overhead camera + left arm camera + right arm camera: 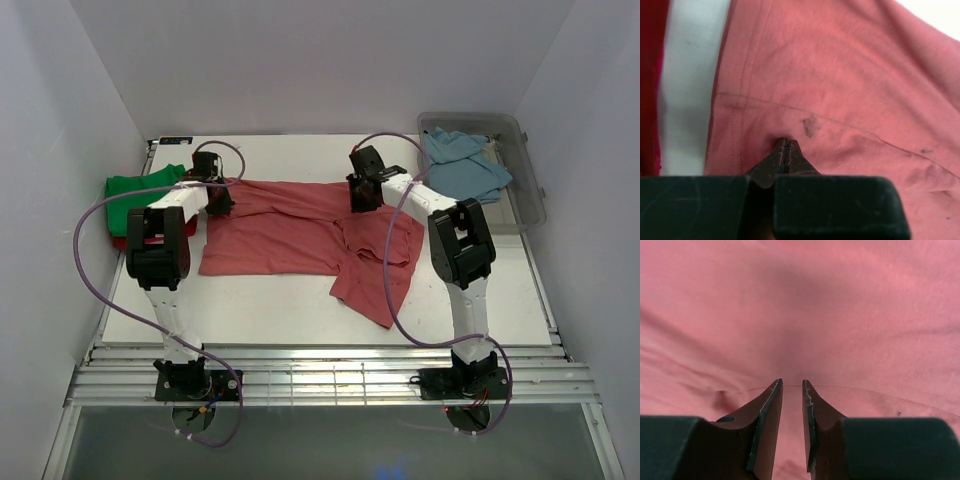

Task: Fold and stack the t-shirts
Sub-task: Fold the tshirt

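Here, the salmon-pink t-shirt (290, 235) lies spread, rumpled rightward.

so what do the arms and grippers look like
The left arm and right arm are white links with boxy black joint housings on black bases. A purple cable loops from each base to the wrist. The left gripper and right gripper have black bodies and dark wedge-shaped fingers tapering to thin tips.

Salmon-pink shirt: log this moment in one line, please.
salmon-pink shirt spread out, right side bunched | left gripper shut, pinching it near hem | right gripper slightly open on cloth | green shirt over red shirt | light blue shirt in bin
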Controlling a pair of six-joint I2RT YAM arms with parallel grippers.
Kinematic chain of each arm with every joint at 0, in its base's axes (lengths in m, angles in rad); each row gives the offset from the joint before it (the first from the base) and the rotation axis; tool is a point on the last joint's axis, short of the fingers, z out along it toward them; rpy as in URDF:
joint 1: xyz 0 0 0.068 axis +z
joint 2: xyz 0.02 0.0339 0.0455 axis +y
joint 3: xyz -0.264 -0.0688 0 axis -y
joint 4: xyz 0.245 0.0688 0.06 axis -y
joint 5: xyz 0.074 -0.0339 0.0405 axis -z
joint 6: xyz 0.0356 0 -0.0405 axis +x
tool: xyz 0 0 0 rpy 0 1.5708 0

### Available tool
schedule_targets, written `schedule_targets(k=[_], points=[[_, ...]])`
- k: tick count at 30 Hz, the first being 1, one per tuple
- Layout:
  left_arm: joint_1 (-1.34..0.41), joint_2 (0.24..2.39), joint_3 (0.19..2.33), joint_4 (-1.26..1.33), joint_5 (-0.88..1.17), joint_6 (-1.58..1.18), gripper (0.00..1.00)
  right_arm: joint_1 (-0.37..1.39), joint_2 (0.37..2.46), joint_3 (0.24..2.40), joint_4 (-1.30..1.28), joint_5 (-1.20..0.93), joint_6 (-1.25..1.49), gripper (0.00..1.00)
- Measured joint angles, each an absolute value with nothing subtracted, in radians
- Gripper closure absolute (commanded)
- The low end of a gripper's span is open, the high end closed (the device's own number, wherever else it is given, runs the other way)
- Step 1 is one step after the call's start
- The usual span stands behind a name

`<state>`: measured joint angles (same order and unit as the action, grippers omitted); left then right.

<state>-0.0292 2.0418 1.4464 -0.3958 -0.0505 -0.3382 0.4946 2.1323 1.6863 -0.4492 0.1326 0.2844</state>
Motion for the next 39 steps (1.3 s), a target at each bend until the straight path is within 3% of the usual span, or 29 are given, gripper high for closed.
schedule_targets(k=[39], points=[[0.071, 1.98, 1.378, -0.509, -0.041, -0.371, 1.0, 0.361, 2.161, 1.648, -0.463, 0.046, 0.277, 0.73]])
